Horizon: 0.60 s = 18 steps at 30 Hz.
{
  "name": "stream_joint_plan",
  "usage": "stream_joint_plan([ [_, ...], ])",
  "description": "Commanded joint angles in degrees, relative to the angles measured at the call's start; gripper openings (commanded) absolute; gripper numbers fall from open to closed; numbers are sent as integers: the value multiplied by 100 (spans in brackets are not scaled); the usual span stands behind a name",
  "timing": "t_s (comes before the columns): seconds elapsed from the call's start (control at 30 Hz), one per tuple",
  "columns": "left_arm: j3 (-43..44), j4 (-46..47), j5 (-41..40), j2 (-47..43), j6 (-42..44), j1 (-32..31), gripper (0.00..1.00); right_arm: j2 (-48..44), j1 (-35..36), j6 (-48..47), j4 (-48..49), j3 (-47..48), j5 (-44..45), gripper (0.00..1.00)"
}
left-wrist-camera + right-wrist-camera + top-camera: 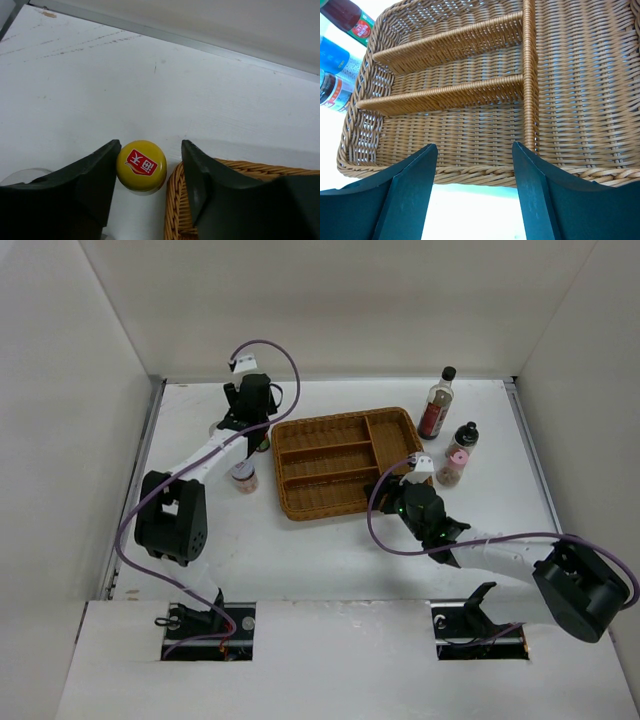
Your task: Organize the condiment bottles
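While the right gripper point(474, 147) hangs over the near rim of the brown wicker divided tray point(470, 175), its fingers are spread wide and hold nothing. Beyond, at the tray's left side, the left gripper point(151, 145) straddles the yellow-capped sauce bottle point(141, 165) with wide-set fingers, not clamped. Right of the tray, the pink-lidded shaker point(452, 468), black-capped shaker point(463, 437) and tall dark black-capped bottle point(437, 403) stand on the white table point(330, 540).

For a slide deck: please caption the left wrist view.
Left end effector open, a yellow bottle cap framed between its fingers, tray rim alongside.
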Motion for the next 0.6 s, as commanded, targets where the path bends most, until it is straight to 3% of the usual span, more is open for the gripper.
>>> stream_joint_plan([
  [0.0, 311, 37, -32, 12, 130, 46, 47, 39, 65, -27, 340, 232, -94, 68],
  [0.23, 214, 55, -146, -163, 165, 99, 24, 4, 39, -10, 340, 205, -93, 69],
  [0.57, 715, 178, -296, -822, 472, 73, 18, 22, 65, -18, 296, 249, -111, 70],
])
